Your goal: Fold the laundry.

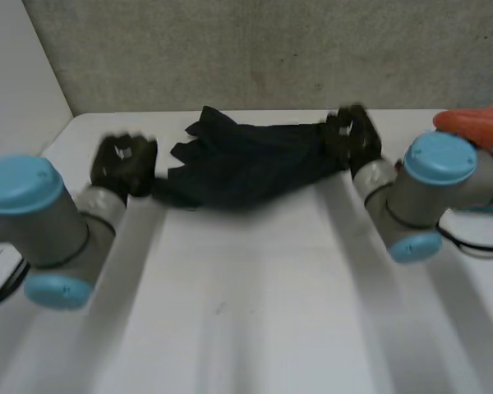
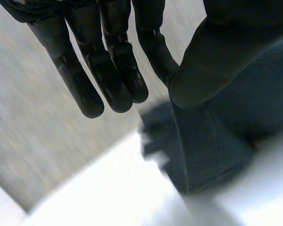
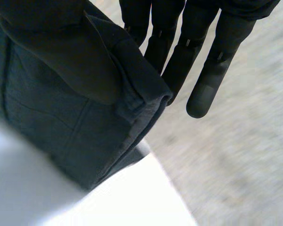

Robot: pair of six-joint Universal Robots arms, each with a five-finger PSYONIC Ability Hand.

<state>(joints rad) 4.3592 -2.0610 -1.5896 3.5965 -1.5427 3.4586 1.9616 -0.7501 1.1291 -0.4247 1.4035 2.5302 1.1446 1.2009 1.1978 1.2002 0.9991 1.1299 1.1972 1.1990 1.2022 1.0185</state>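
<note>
A dark cloth (image 1: 246, 164) lies at the far side of the white bench (image 1: 255, 304), drawn out long between the two arms. We judge that it is held this way to pull it flat before the first fold, because it is bunched in the middle and no fold is made yet.

The right robot hand (image 1: 353, 138) is at the right end of the cloth. Its fingers (image 3: 203, 70) are straight, and the hem passes between them and the thumb, so we read this as a pinch on that end.

The left robot hand (image 1: 125, 162) is at the left end, which is held above the bench. Its fingers (image 2: 113, 70) are straight, with the cloth's edge between the index finger and the thumb. The cloth is beside and under the thumb, and we see a grip there. We think this end is caught, so pulling can help now.
</note>
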